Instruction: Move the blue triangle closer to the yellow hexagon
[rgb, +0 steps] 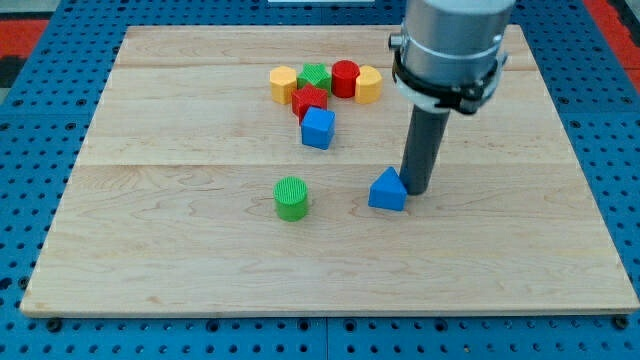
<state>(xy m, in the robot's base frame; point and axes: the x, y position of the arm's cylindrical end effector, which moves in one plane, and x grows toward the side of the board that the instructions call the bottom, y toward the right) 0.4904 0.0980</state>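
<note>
Eight blocks on board, all to view's left of my tip (417, 190).

Blue — two: triangle (387, 190), cube (318, 128).
Green — two: cylinder (291, 197), star (316, 75).
Red — two: cylinder (345, 77), star (309, 100).
Yellow — two: hexagon (283, 83), second yellow block (369, 84), shape unclear.

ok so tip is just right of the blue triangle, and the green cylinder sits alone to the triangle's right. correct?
Not quite. My tip is indeed just at the view's right of the blue triangle, but the green cylinder sits alone to the triangle's left, not its right. The camera view shows it.
</note>
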